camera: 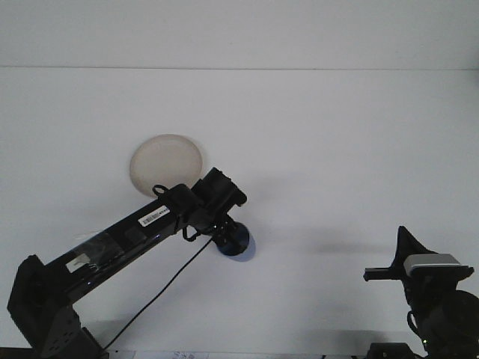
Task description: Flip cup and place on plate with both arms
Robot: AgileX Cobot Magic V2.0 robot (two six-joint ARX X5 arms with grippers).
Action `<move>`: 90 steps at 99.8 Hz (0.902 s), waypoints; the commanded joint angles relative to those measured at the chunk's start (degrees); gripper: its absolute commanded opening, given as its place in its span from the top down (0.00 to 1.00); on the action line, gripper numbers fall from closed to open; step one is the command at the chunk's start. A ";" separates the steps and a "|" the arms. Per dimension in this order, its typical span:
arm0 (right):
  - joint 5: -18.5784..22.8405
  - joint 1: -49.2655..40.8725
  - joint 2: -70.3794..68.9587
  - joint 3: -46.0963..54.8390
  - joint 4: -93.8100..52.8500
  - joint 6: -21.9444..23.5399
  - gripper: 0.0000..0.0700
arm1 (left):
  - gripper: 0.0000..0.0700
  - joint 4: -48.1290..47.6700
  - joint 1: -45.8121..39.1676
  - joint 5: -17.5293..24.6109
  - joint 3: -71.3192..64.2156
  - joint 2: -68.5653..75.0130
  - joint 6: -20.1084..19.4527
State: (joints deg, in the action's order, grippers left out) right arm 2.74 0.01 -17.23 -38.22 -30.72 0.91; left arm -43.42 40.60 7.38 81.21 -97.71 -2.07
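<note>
Two arms visible: left hand (228, 238) sits over the blue cup (241, 247), grip state indeterminate; right hand (400, 262) idle near the counter's (337, 149) front-right corner, grip indeterminate.

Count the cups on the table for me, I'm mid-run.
1. The blue cup sits near the table's middle, just right of and nearer than the plate, mostly covered by the left arm's wrist. Nothing else seems hidden.
</note>
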 commanded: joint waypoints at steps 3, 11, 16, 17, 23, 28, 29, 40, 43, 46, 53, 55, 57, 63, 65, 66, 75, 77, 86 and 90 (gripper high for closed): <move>-0.26 0.00 -0.11 -0.55 0.70 0.61 1.00 | 0.99 -0.15 -2.27 -6.12 5.07 0.90 -0.09; -0.26 0.00 -0.11 -0.55 0.70 0.61 1.00 | 0.99 -0.04 -6.03 -10.21 9.07 0.94 -0.09; -0.24 0.00 -0.11 -0.55 0.70 0.61 1.00 | 0.99 0.59 -8.48 -11.63 10.95 0.92 -0.07; -0.24 0.00 -0.11 -0.55 0.70 0.61 1.00 | 0.99 0.79 -9.01 -11.91 11.30 0.92 -0.07; -0.24 0.00 -0.11 -0.55 0.70 0.61 1.00 | 0.99 2.69 -12.22 -13.75 13.03 0.76 -0.04; -0.24 0.00 -0.11 -0.55 0.70 0.61 1.00 | 0.99 3.61 -15.12 -14.80 14.32 0.48 0.07; -0.24 0.00 -0.11 -0.55 0.70 0.61 1.00 | 0.99 3.63 -15.39 -14.86 14.45 0.42 0.07; -0.24 0.00 -0.11 -0.55 0.70 0.61 1.00 | 0.99 2.49 -20.31 -14.93 16.81 -1.60 0.22; -0.22 0.00 -0.11 -0.55 0.70 0.61 1.00 | 0.99 2.43 -21.38 -14.91 16.92 -2.19 0.42; -0.24 0.00 -0.11 -0.55 0.70 0.61 1.00 | 0.99 2.40 -22.62 -14.91 16.92 -2.97 0.79; -0.22 0.00 -0.11 -0.55 0.70 0.61 1.00 | 0.99 2.10 -24.35 -14.91 16.92 -4.72 1.03; -0.22 0.00 -0.11 -0.55 0.70 0.61 1.00 | 0.99 1.92 -24.85 -14.91 16.92 -5.40 1.03; -0.22 0.00 -0.11 -0.55 0.70 0.61 1.00 | 0.99 1.81 -25.20 -14.91 16.92 -5.95 1.03; -0.22 0.00 -0.11 -0.55 0.70 0.61 1.00 | 0.99 1.55 -26.05 -14.91 16.92 -7.52 1.05; -0.22 0.00 -0.11 -0.55 0.70 0.61 1.00 | 0.99 1.49 -26.29 -14.91 16.94 -8.07 1.05; -0.22 0.00 -0.13 -0.55 0.70 0.61 1.00 | 0.99 1.46 -26.45 -14.91 16.94 -8.37 1.05; -0.22 0.00 -0.11 -0.55 0.68 0.63 1.00 | 0.99 1.44 -27.41 -14.91 16.94 -10.58 1.16; -0.22 0.00 -0.11 -0.55 0.68 0.63 1.00 | 0.99 1.53 -27.54 -14.91 16.94 -11.02 1.22; -0.20 0.00 -0.13 -0.55 0.63 0.63 1.00 | 0.99 1.55 -28.09 -14.91 16.94 -12.26 1.22; -0.20 0.00 -0.11 -0.55 0.63 0.63 1.00 | 0.98 1.60 -28.30 -14.91 16.94 -12.66 1.27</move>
State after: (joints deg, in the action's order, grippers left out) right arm 2.74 0.01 -17.23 -38.22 -30.68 0.91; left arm -42.39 12.45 -7.55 96.99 -108.79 -1.76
